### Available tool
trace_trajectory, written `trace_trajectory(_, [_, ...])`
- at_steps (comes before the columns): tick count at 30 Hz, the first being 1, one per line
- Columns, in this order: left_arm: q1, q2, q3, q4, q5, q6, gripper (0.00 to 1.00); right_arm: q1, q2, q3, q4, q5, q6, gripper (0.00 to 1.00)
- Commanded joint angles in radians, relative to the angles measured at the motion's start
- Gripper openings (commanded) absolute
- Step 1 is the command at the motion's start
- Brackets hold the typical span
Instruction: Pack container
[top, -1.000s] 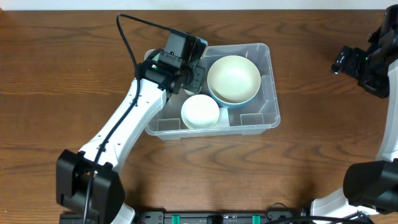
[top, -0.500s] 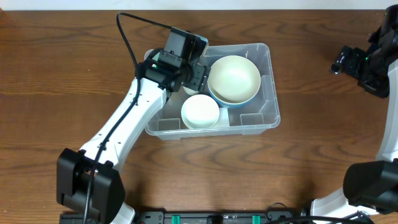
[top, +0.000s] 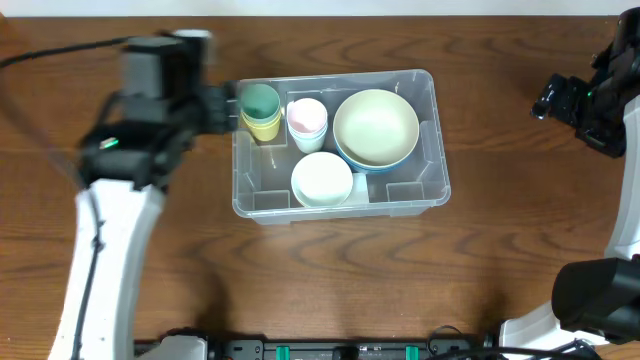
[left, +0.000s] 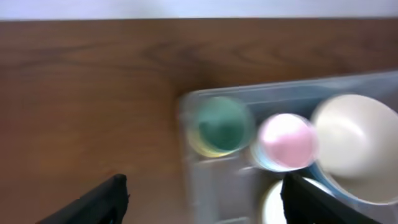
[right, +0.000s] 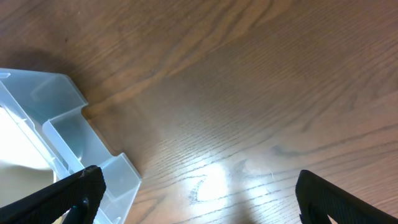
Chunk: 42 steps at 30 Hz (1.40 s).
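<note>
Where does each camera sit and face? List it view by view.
Overhead: above the table, looking straight down on the container; both arms show.
Left wrist: on the left gripper, looking down at the container's left end; open jaws at the bottom corners.
Right wrist: on the right gripper, looking down at table and a container corner; open jaws likewise.
Shared: overhead and left wrist both show the green cup.

Wooden counter (top: 500, 250); cream bowl (top: 376, 125) nested in blue bowl (top: 392, 163); small white bowl (top: 322, 178); green cup (top: 260, 100) stacked in yellow cup (top: 263, 127); pink cup (top: 307, 114) beside.
</note>
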Motion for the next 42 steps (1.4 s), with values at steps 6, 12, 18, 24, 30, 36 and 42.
trace_trajectory(6, [0.233,-0.005,0.01,-0.105,-0.008,-0.089,0.93,-0.001,-0.006,0.012,-0.001,0.0,0.011,0.99])
trace_trajectory(12, [0.261,-0.005,0.01,-0.109,-0.008,-0.089,0.98,-0.001,-0.006,0.012,-0.001,0.0,0.011,0.99])
trace_trajectory(18, [0.261,-0.005,0.01,-0.152,-0.008,-0.089,0.98,-0.001,-0.006,0.012,-0.001,0.0,0.011,0.99])
trace_trajectory(24, [0.261,-0.005,0.01,-0.154,-0.008,-0.089,0.98,-0.001,-0.006,0.012,-0.001,0.0,0.011,0.99])
trace_trajectory(30, [0.261,-0.005,0.01,-0.154,-0.008,-0.089,0.98,-0.001,-0.006,0.012,-0.001,0.0,0.011,0.99])
trace_trajectory(36, [0.261,-0.005,0.01,-0.154,-0.008,-0.089,0.98,-0.001,-0.006,0.012,-0.001,0.0,0.011,0.99])
trace_trajectory(42, [0.262,-0.005,0.01,-0.154,-0.091,-0.084,0.98,-0.001,-0.006,0.012,-0.001,0.0,0.011,0.99])
